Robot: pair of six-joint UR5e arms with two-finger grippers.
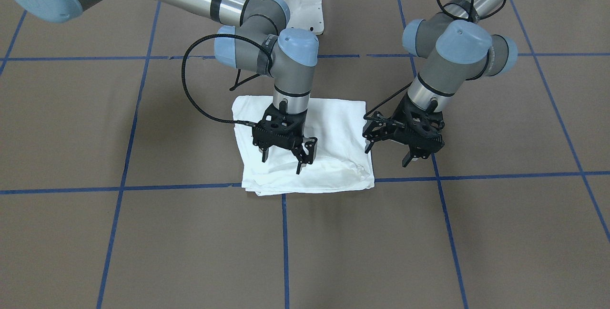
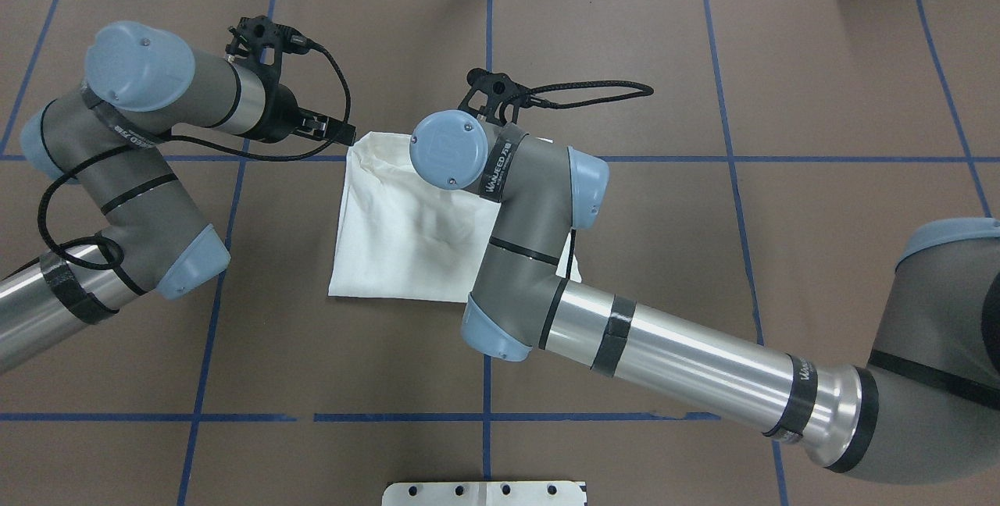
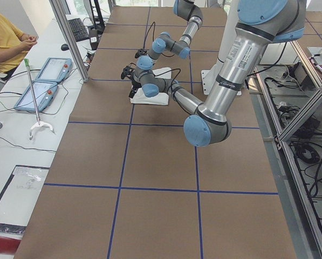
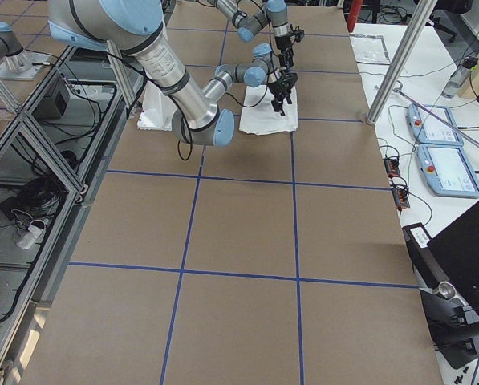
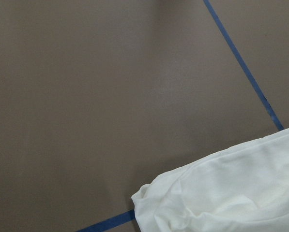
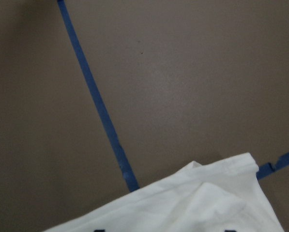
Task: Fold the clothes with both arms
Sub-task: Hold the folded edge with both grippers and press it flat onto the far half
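The right claw (image 1: 282, 160) hangs open above the folded white shirt (image 1: 336, 168) on the bench (image 1: 143, 242); the left claw (image 1: 388, 154), also open, sits beside its edge.

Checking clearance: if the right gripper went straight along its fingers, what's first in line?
The folded white shirt: the right gripper points down over it, jaws open. Its height above the cloth is unclear.

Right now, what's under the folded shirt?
Brown table with blue tape lines running in beneath the shirt at its edges. Whether anything else lies under it cannot be seen; the cloth covers it.
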